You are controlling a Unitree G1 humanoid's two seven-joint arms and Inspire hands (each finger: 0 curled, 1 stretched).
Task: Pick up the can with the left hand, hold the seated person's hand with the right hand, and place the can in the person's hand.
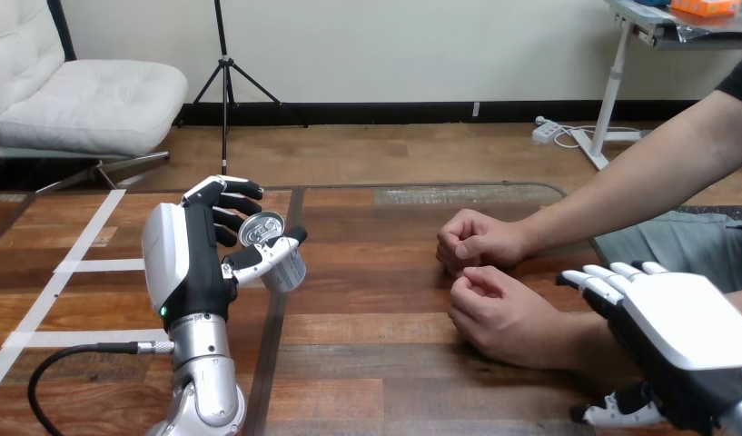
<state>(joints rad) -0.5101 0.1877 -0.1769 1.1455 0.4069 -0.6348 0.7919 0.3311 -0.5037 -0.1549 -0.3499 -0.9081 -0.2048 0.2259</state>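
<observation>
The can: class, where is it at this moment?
In the head view the can is at the left, gripped in the left hand, well apart from the person's hands at the right.

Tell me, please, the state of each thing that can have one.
Can: tilted, gripped by the left hand.
Left hand: shut on the can.
Person's far hand: loosely closed, on the table.
Person's near hand: loosely closed, on the table.
Right hand: open, beside the near wrist.

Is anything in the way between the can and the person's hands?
Nothing visible stands between them: bare table separates the can in the left hand from the person's hands. Both those hands are curled, so no open palm shows yet.
</observation>
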